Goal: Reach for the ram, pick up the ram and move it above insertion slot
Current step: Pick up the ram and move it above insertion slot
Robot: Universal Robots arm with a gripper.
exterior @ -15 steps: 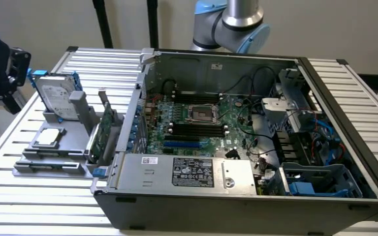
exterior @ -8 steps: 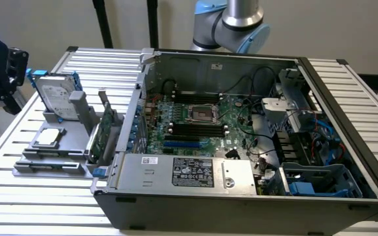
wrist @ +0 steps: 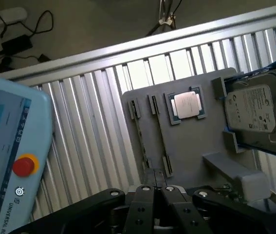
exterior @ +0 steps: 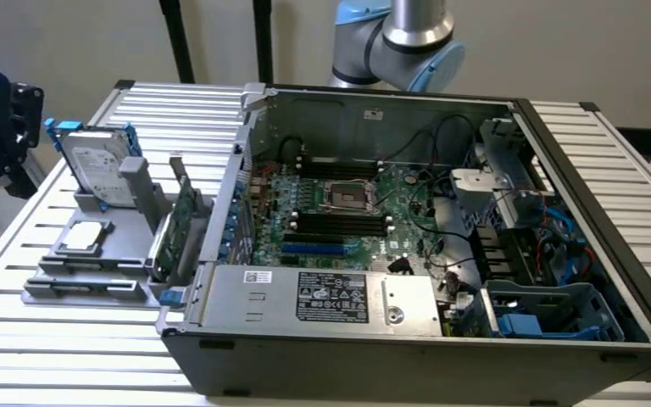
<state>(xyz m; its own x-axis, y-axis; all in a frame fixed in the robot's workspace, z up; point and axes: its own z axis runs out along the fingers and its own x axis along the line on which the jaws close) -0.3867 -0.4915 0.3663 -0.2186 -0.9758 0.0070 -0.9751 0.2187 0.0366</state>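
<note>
On my wrist feed the gripper point(wrist: 155, 184) hangs over the grey fixture plate point(wrist: 186, 146). Its jaws are drawn together, with nothing that I can see between them. On the plate beyond it the processor point(wrist: 187, 105) lies flat in a square seat, and the hard drive point(wrist: 252, 114) sits in its blue rails. A teach pendant point(wrist: 4, 146) with a red stop button point(wrist: 24, 165) stands nearer the camera than the slatted table point(exterior: 65, 356).

In the exterior view the plate rests on that table, to the exterior view's left of the open computer case point(exterior: 416, 360). A green board stands on edge along the plate's right side, just beside the case wall. I take it for the expansion card point(exterior: 193, 216), and the thin strips in the two long holders along the plate's near edge for the ram. The ram is outside the case, well apart from the dark memory slots point(exterior: 337, 225) on the motherboard point(exterior: 303, 182). The arm point(exterior: 405, 38) rises at the far side, behind the case's back wall.
</note>
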